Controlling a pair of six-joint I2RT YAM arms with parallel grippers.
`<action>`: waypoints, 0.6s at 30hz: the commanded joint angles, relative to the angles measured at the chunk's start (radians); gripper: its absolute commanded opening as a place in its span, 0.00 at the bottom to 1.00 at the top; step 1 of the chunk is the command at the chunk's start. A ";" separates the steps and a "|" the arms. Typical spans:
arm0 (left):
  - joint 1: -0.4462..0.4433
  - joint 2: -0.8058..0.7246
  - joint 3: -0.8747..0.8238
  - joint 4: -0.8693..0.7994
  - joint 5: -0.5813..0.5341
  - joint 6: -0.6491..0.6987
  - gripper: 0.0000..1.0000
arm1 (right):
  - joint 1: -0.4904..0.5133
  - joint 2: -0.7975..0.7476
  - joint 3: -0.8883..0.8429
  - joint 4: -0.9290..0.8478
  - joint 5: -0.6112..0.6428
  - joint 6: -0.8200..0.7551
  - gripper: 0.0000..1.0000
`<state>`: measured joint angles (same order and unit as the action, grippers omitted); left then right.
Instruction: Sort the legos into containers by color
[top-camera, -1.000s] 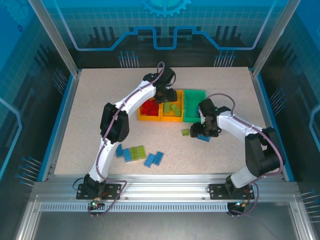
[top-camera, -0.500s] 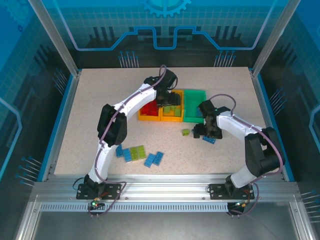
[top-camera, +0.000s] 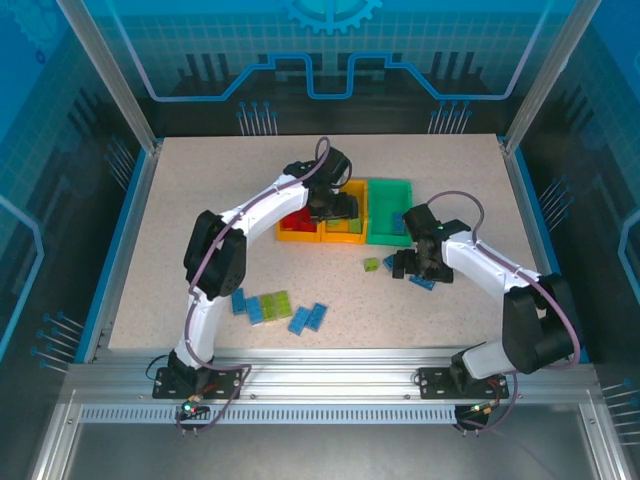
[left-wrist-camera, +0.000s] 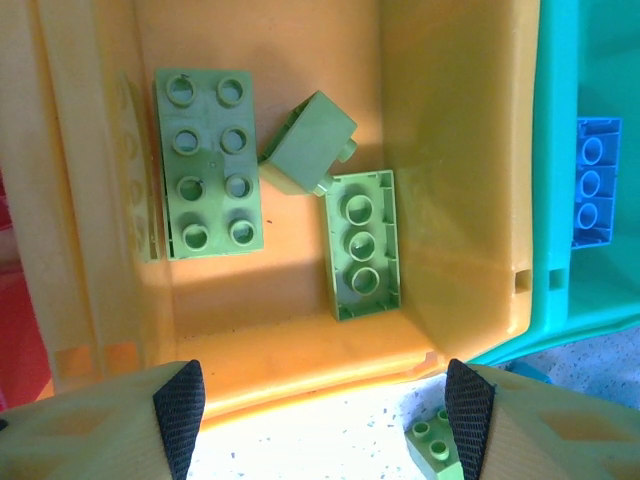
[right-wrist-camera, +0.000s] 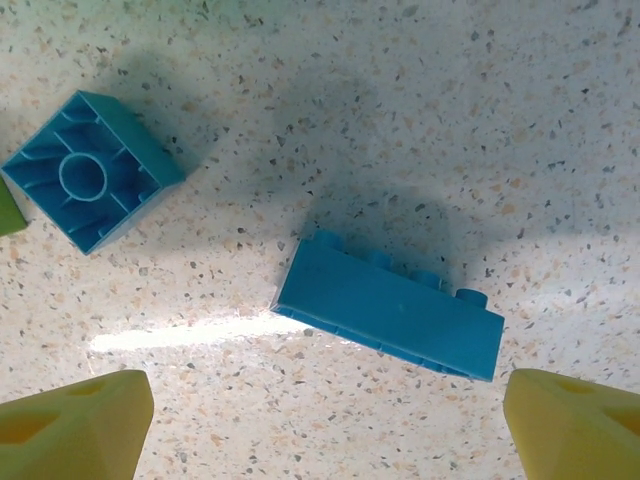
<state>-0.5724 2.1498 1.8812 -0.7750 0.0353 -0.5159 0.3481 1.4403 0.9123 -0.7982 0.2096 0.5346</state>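
Three bins sit in a row at mid-table: left bin orange-yellow with red bricks in it, middle bin orange-yellow, green bin on the right. The middle bin holds three light green bricks: a big flat one, a small tilted one and a three-stud one; one blue brick lies in the green bin.

Left gripper hovers at the near rim of the middle bin; jaws moderately apart, nothing in them. Right gripper hangs low over the table just in front of the green bin; jaws wide, nothing held. A long blue brick lies on its side below it, roughly in line with the two fingers; a square blue brick lies upside down nearby, not touching it.

A small green brick is loose just in front of the bins; a loose group of blue and green bricks lies near the front left, well apart from the bins.

Sorting is partly done. Step in hand, as I read it: the right arm is lining up a pick on the long blue brick. Next it should drop straight down, close on the brick's ends (or turn the wrist to grip across the narrow width, which is safer), lift and carry it to the green bin. The left arm is free for the small green brick.
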 joint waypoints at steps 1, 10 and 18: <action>0.003 -0.070 -0.048 0.026 0.023 0.011 0.69 | 0.007 0.016 0.035 -0.063 0.029 -0.119 0.93; 0.003 -0.143 -0.176 0.077 0.028 -0.011 0.69 | 0.002 0.169 0.160 -0.172 0.026 -0.279 0.90; 0.003 -0.202 -0.246 0.094 0.018 -0.016 0.69 | -0.007 0.326 0.276 -0.293 0.011 -0.565 0.88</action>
<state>-0.5724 2.0068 1.6588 -0.6964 0.0429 -0.5240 0.3462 1.7176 1.1656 -0.9947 0.2249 0.1375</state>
